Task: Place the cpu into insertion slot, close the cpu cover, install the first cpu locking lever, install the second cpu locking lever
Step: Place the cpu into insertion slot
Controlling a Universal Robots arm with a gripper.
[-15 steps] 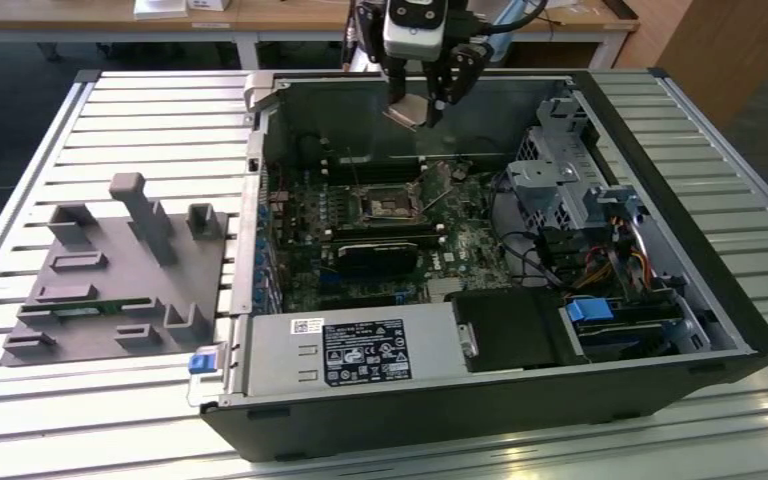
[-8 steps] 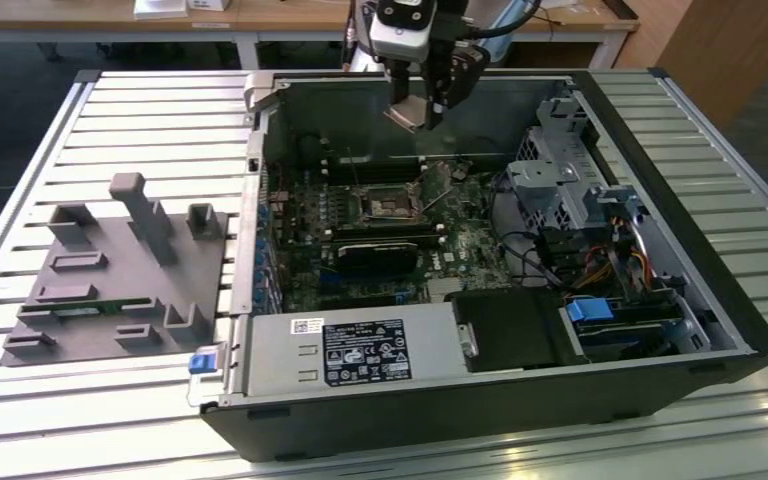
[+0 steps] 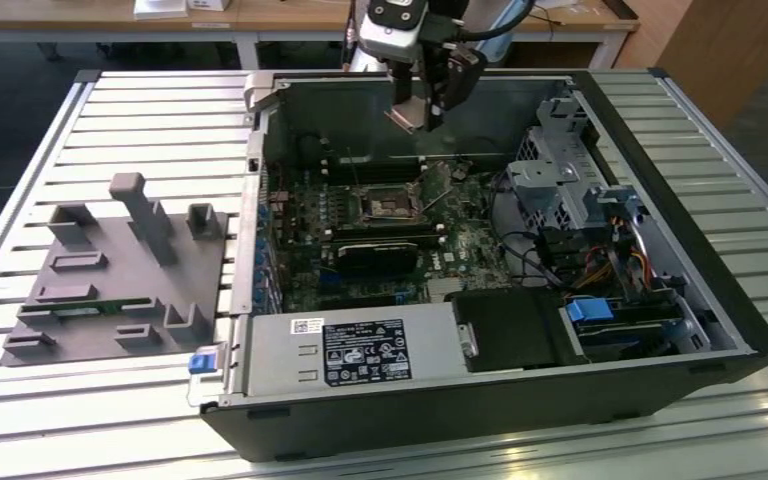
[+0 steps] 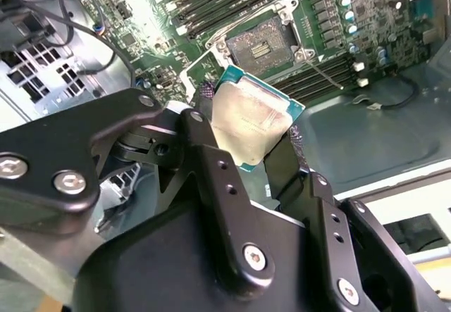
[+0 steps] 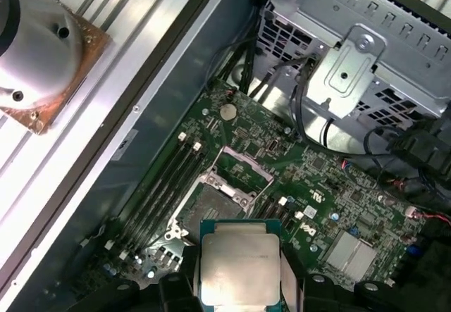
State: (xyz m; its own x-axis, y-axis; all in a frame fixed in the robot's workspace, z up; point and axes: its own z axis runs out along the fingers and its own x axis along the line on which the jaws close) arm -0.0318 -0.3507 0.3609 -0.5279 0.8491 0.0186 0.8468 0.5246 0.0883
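Item: gripper (image 3: pixel 418 110). I am clamping it on the cpu (image 4: pixel 248 123), one finger (image 4: pixel 287 163) on each of two opposite edges. I judge this grip is leaving the underside free for seating.

Item: the cpu, pale metallic face. I am carrying it in the air above the insertion slot (image 4: pixel 264 42) and off to one side of it, not touching it. It is hanging tilted, not level with the board.

Item: insertion slot, on the green circuit board (image 5: pixel 331 199). It is lying uncovered, with its brownish centre showing.

Item: cpu cover (image 5: pixel 245 165), a silvery frame. It seems to be lying swung back just beside the slot, which I take as the reason the slot is open to receive.

Item: computer case (image 3: pixel 491 400), enclosing the slot.

Item: grey fixture (image 3: pixel 117 270), well apart from the slot, outside the case.

Views: the exterior view is giving my height above the slot. Both wrist views are giving the grip on the chip's edges and the slot's open state.
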